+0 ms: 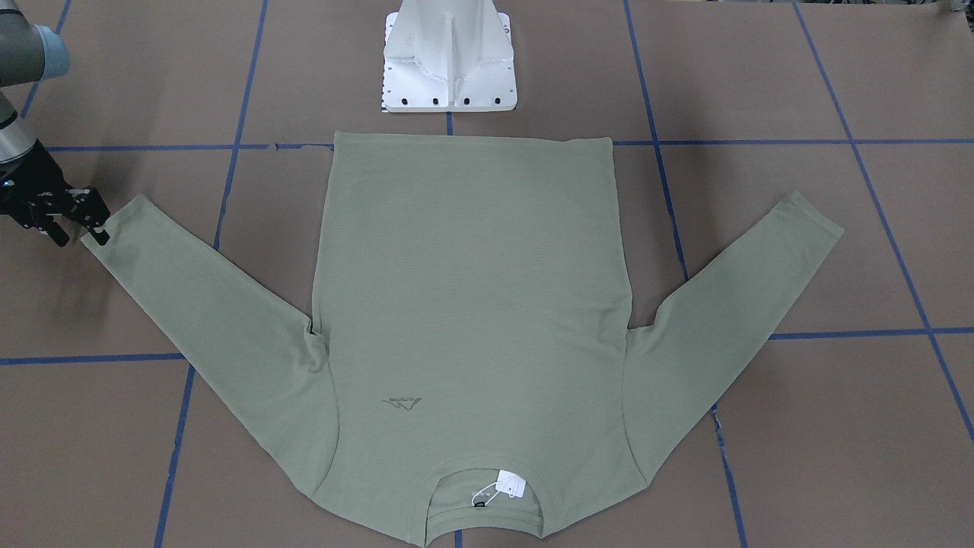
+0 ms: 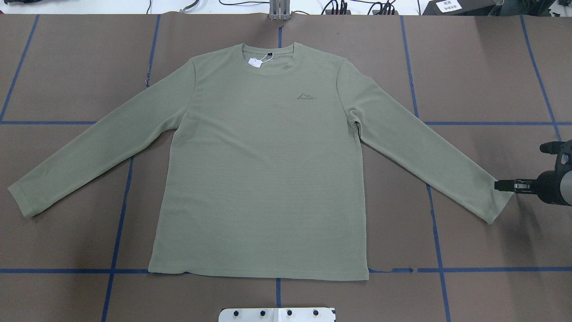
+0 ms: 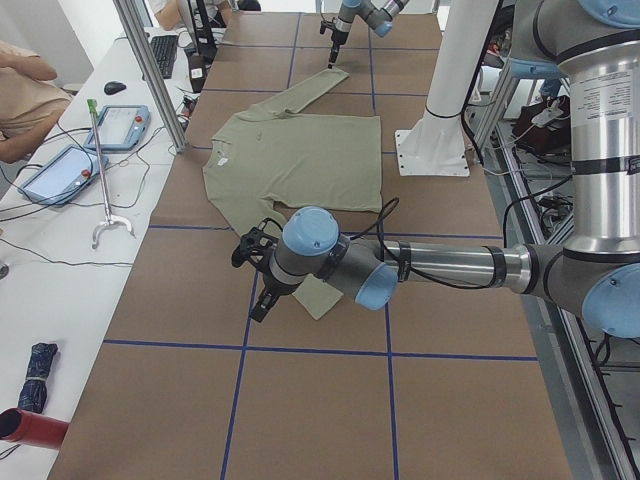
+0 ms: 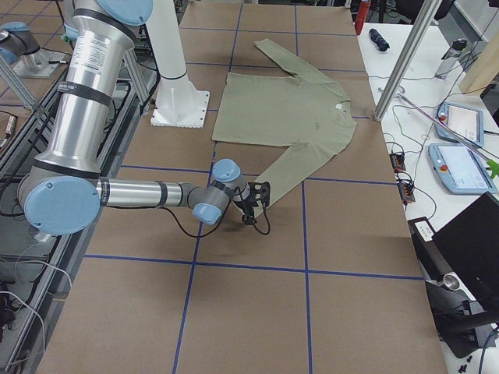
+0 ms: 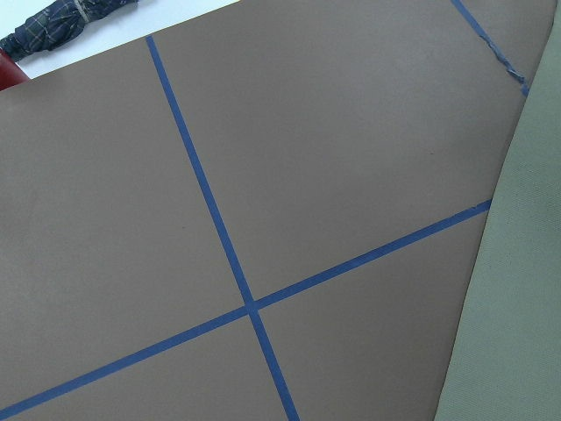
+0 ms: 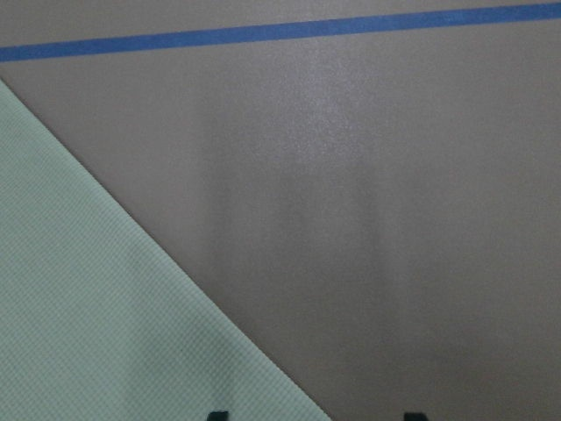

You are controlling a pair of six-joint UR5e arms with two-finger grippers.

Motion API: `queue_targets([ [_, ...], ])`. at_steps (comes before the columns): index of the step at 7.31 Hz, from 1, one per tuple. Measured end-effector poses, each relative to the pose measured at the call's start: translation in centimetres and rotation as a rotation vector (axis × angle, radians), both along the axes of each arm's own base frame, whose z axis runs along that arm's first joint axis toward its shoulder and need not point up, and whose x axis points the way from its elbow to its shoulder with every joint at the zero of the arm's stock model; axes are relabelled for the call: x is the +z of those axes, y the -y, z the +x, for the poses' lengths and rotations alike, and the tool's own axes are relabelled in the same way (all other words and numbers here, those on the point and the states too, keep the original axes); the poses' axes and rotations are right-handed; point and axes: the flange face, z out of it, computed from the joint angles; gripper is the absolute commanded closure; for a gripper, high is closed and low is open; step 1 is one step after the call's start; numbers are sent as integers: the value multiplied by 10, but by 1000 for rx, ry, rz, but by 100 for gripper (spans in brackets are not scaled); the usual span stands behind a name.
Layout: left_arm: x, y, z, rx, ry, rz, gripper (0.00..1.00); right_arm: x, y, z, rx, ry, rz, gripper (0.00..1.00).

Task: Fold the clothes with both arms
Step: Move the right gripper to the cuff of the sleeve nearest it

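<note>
The left pincer (image 3: 265, 304) hangs high above the bench; I cannot tell how wide it stands. The sage-green shirt (image 2: 263, 179) lies flat and face up on the brown bench (image 2: 491, 67), with its sleeves spread. At the shirt's right cuff (image 2: 500, 205) the right pincer (image 1: 80, 237) stands wide, fingertips either side of the fabric's edge.

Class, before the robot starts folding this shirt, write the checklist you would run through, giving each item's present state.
1. Shirt flat, sleeves spread: ok.
2. Right gripper open: ok.
3. Right gripper at the right cuff: ok, it straddles the edge and is not yet gripping.
4. Left gripper open: cannot tell, only a side view shows it.
5. Left gripper at the left cuff: not ok, it hangs high above the bench, outside the overhead view.
</note>
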Motion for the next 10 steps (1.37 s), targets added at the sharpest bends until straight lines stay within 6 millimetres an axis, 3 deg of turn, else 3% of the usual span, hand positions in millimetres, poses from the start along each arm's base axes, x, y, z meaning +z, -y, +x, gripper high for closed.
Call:
queue_targets([
  [3, -1, 0, 0, 0, 0, 1, 0, 0, -3, -5, -10, -3, 2, 34],
  [7, -1, 0, 0, 0, 0, 1, 0, 1, -5, -8, -19, -4, 3, 34],
  [8, -1, 0, 0, 1, 0, 1, 0, 1, -5, -9, -21, -4, 3, 42],
  [9, 0, 0, 0, 1, 0, 1, 0, 0, -5, -10, -23, -4, 3, 66],
  [10, 0, 0, 0, 1, 1, 2, 0, 0, -5, -10, -22, -4, 4, 100],
])
